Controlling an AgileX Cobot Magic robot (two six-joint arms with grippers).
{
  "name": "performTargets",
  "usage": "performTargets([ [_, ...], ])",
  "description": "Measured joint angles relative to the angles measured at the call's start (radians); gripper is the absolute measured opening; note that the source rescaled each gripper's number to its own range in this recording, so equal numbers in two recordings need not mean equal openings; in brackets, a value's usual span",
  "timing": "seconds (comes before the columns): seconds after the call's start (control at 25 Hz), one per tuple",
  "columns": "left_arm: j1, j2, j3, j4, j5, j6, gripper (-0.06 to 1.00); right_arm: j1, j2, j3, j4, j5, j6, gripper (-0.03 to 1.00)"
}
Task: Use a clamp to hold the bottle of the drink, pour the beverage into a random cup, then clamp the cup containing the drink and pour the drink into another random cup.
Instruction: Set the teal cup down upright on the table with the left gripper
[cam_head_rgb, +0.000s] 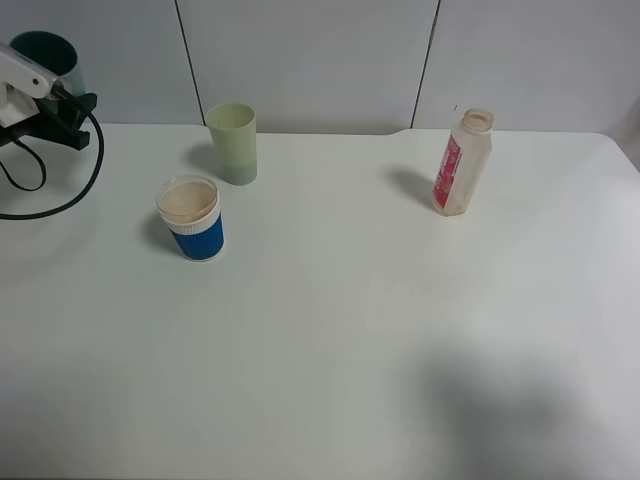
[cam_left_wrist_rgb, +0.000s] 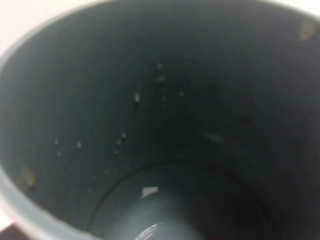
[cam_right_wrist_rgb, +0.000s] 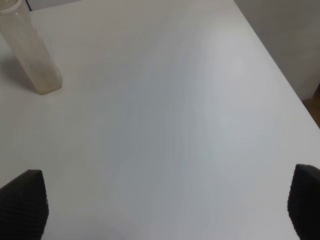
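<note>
I had the left clamp (cam_head_rgb: 45, 95) clenched on the teal cup (cam_head_rgb: 48, 58), lifted off the table (cam_head_rgb: 330, 330) at the far left edge of the high view, well to the left of the pale green tumbler (cam_head_rgb: 232, 142). The cup's rim and dark inside showed above the white housing and black cables of the arm. The left wrist camera looked straight down into the teal cup (cam_left_wrist_rgb: 150, 125): dark walls with scattered droplets and a faint sheen at the base. I could not tell whether any beverage remained there.

The right gripper (cam_right_wrist_rgb: 165, 210) stood released, its two black fingertips (cam_right_wrist_rgb: 25, 205) wide apart at the edges of the right wrist view with only bare table (cam_right_wrist_rgb: 165, 110) between them. It did not show in the high view.

Taking the pale green tumbler as reference: it stood upright near the back of the table. The blue cup with a white rim (cam_head_rgb: 192, 218) stood upright just in front of it and slightly to its left, apart from it; its inside looked tan-brown. The bottle (cam_head_rgb: 462, 163) stood upright, capless, well to the right of the tumbler, pink label facing left. The right wrist view also caught the bottle (cam_right_wrist_rgb: 30, 55), well clear of the fingertips.
</note>
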Motion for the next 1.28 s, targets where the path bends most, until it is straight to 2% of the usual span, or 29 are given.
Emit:
performTargets([
  [0.32, 0.022, 0.006, 0.075, -0.059, -0.116, -0.006, 0.01, 0.0, 0.0, 0.0, 0.0, 0.0, 0.0, 0.97],
  [0.52, 0.022, 0.051, 0.085, -0.073, -0.145, -0.027, 0.01, 0.0, 0.0, 0.0, 0.0, 0.0, 0.0, 0.97],
  [1.28, 0.022, 0.233, 0.085, -0.082, -0.145, -0.072, 0.01, 0.0, 0.0, 0.0, 0.0, 0.0, 0.0, 0.97],
])
